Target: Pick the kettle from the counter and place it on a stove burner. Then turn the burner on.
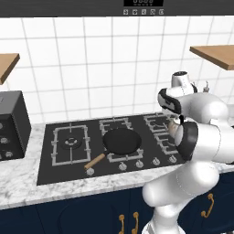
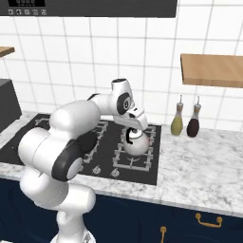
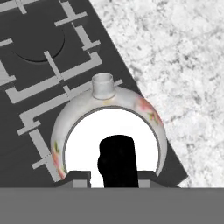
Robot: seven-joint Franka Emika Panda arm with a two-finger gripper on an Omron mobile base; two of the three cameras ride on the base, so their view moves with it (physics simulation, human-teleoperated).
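Kettle (image 2: 136, 144) sits over the front right stove burner (image 2: 134, 159), off the tabletop (image 2: 204, 163), with the gripper (image 2: 134, 129) clenched on its black handle (image 3: 116, 159). Judged remaining: letting go, then turning that burner's knob (image 1: 172, 159).

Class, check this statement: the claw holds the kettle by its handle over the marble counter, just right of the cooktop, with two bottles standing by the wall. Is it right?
Not quite. The kettle is over the black cooktop, above a small grated burner at its right end, not over the counter; the right base view shows this. The claw is shut on its handle, and the two bottles stand by the wall.
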